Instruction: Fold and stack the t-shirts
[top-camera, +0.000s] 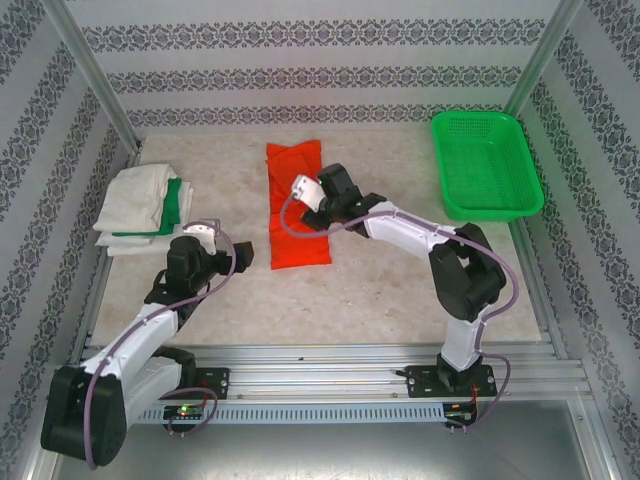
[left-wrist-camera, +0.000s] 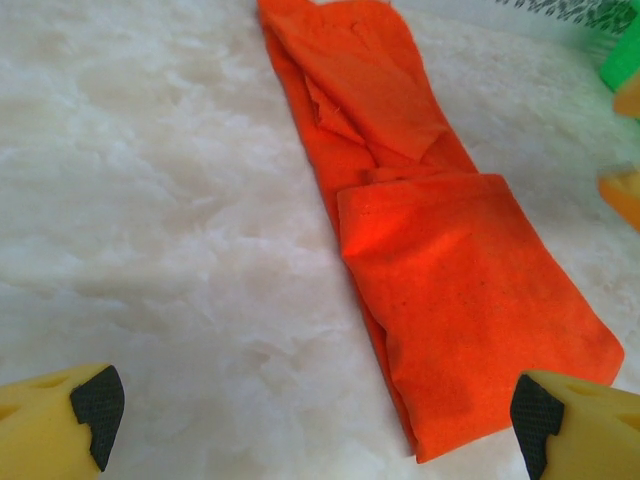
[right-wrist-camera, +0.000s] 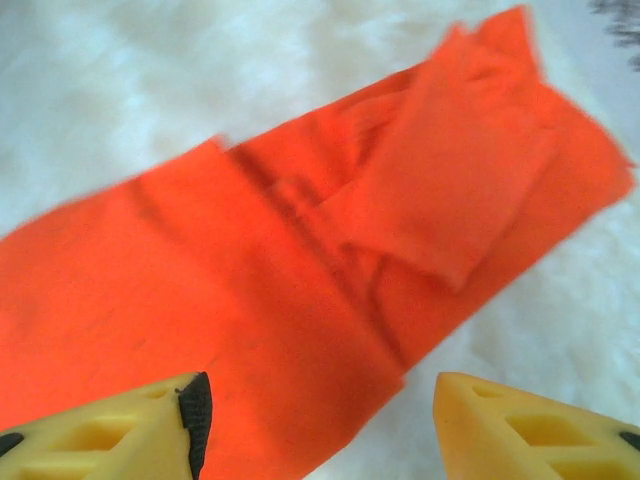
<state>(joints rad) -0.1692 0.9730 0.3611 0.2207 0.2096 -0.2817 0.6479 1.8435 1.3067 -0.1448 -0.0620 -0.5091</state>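
Note:
The orange-red t-shirt (top-camera: 298, 215) lies in the middle of the table (top-camera: 380, 290), folded into a long narrow strip running away from me. My right gripper (top-camera: 318, 205) hovers over its middle. In the right wrist view the right gripper (right-wrist-camera: 320, 410) is open above the orange t-shirt (right-wrist-camera: 300, 270), holding nothing. My left gripper (top-camera: 240, 255) hovers to the left of the strip's near end. In the left wrist view the left gripper (left-wrist-camera: 314, 405) is wide open over bare table, with the orange t-shirt (left-wrist-camera: 450, 280) ahead and to the right. Folded off-white and green t-shirts (top-camera: 140, 205) lie stacked at the far left.
A rigid green mesh basket (top-camera: 487, 165) stands at the far right corner. Patterned walls and metal posts close the table in at the back and sides. An aluminium rail runs along the near edge under both arm bases.

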